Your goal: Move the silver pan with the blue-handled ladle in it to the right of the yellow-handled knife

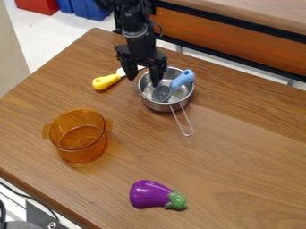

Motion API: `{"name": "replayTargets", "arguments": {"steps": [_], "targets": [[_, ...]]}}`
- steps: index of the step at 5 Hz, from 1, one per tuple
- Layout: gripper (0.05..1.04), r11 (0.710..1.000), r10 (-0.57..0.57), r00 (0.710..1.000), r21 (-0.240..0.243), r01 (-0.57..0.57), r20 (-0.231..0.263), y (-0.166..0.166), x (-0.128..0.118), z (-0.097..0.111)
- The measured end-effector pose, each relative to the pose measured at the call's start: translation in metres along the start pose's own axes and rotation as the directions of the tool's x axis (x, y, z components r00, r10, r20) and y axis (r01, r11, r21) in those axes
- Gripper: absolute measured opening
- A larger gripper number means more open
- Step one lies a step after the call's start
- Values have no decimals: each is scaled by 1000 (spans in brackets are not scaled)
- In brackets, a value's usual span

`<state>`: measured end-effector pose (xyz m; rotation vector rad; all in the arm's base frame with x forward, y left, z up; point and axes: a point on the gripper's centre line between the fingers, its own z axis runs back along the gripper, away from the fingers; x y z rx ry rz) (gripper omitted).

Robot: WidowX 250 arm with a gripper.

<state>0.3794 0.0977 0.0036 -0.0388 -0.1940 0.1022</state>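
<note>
Apparently, the black tool (144,79) is open, with its two fingers well apart and nothing held between them. It hangs at the metal saucepan (156,108), which I take as my landmark: one finger comes over the inside of the saucepan, and the other is outside its rim. Whether a finger touches the metal, I cannot tell.

Inside the saucepan lies the blue-handled utensil (183,78). Its round grey head is down in the bowl, and its handle leans on the rim, because it seems too long to lie flat there; so the blue end remains raised. The wire handle of the saucepan points to the camera side, away from the arm (138,38), and so it does not stand in the arm's way.

Just to the left of the saucepan, the yellow-handled utensil (106,82) lies flat on the desk (239,147), its pale blade passing behind the tool. Nearer to the camera than the saucepan, and to its left, the transparent orange pot (83,154) stands upright on its base. Farther on the camera side, well apart from the saucepan, the purple eggplant (149,194) rests on its side.
</note>
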Motion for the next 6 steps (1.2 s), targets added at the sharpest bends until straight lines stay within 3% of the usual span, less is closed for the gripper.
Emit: {"name": "replayTargets", "arguments": {"steps": [1, 2, 3, 4, 5, 6], "targets": [[995, 1000, 16, 997, -14, -15, 76, -3, 3, 35], [995, 998, -34, 996, -45, 38, 82, -23, -17, 49], [995, 998, -47, 997, -39, 50, 67, -62, -22, 58], [995, 1000, -8, 990, -7, 9, 144, -106, -22, 47], [995, 1000, 7, 984, -20, -3, 178, -141, -22, 41], [995, 996, -25, 980, -74, 40, 195, -166, -24, 38]]}}
